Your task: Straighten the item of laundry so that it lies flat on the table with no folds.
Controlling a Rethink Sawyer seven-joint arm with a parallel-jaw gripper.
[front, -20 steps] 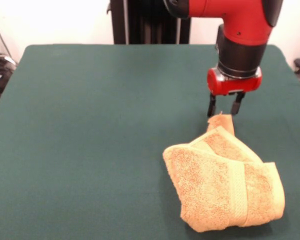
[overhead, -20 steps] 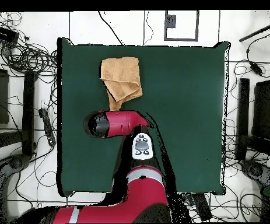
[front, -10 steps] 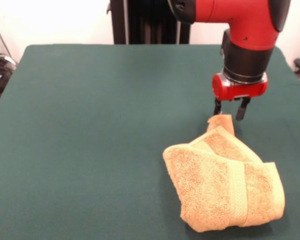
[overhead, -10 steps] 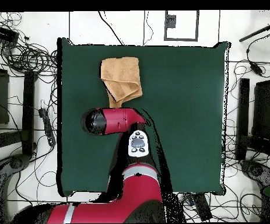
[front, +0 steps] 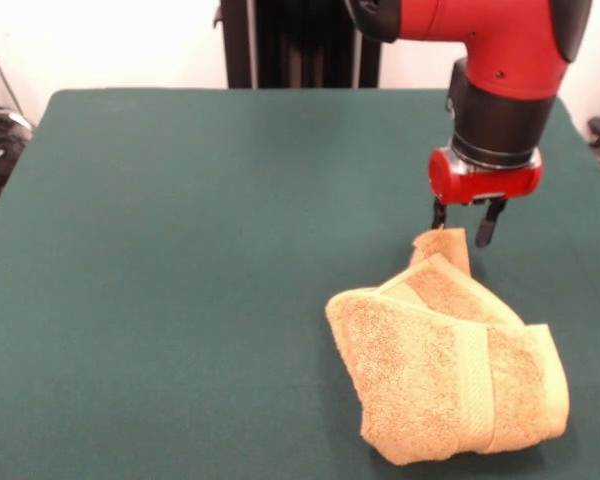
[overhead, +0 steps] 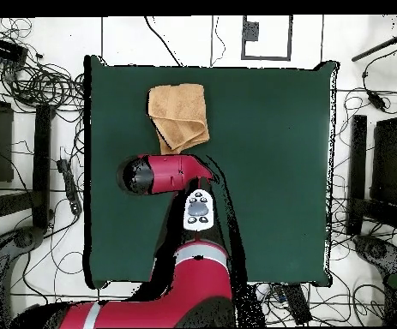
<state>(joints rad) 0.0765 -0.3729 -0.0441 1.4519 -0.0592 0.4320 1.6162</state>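
Front view, table: I see the dark green table bare across its left and middle.
Towel: the golden-orange towel lies bunched toward the right side at the near edge, one flap folded diagonally over the rest, a woven band running down it, and a narrow corner poking up at its far end.
Progress: I judge the job barely begun; nothing is spread, and every fold remains to be opened.
Gripper: the gripper hangs just above that raised corner, fingers parted and empty, one finger close beside the corner's tip.
Arm: I have the red wrist pointing straight down, the forearm crossing above it.
Overhead view: the arm covers the towel's lower tip.
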